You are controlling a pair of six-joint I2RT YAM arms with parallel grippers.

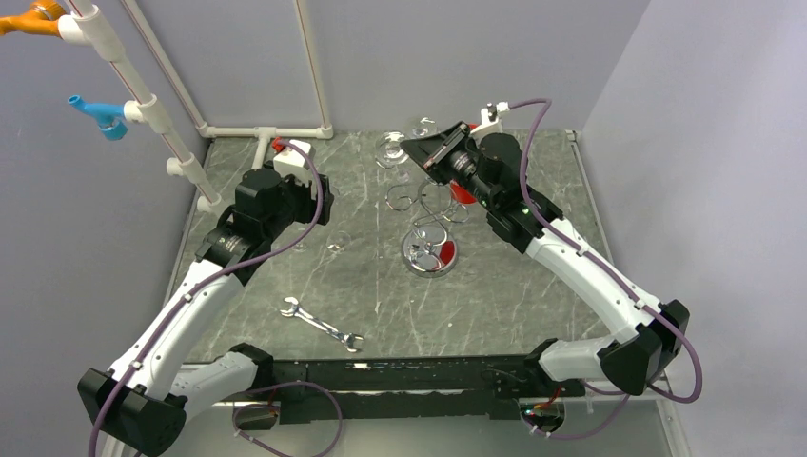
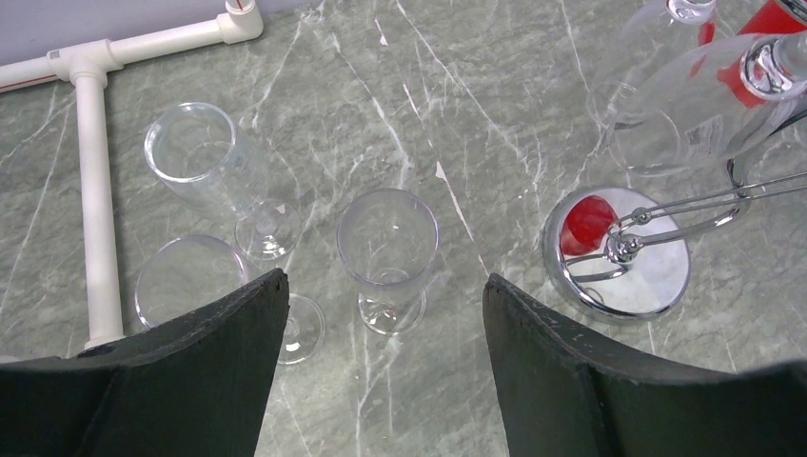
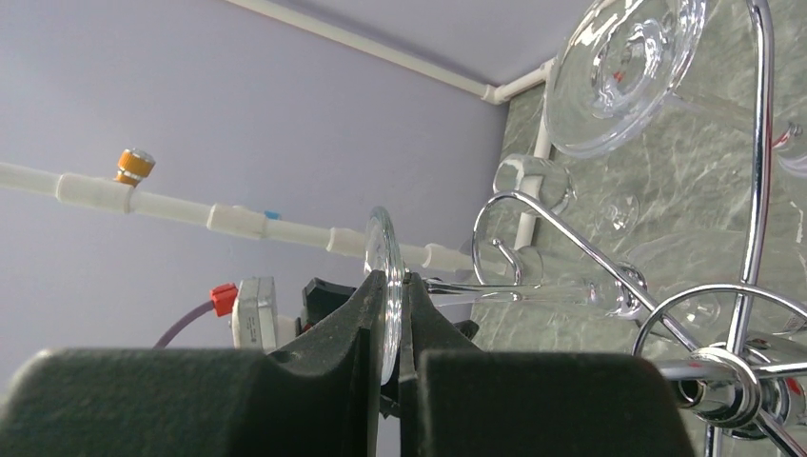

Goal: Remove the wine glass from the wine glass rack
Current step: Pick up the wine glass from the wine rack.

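In the right wrist view my right gripper (image 3: 398, 276) is shut on the round foot of a clear wine glass (image 3: 383, 238), which stands edge-on between the pads. The glass's stem runs right, past a curled arm of the chrome wine glass rack (image 3: 754, 190). Another glass (image 3: 628, 67) hangs upside down lower on the rack. From above, the right gripper (image 1: 433, 152) sits beside the rack's top, over its shiny round base (image 1: 430, 252). My left gripper (image 2: 385, 281) is open above the table, with nothing between its fingers.
Three clear glasses stand on the marble table below the left gripper: one (image 2: 385, 238) in the middle and two (image 2: 205, 157) (image 2: 186, 281) to the left. A white pipe frame (image 2: 90, 190) borders them. A silver wrench (image 1: 322, 324) lies near the front.
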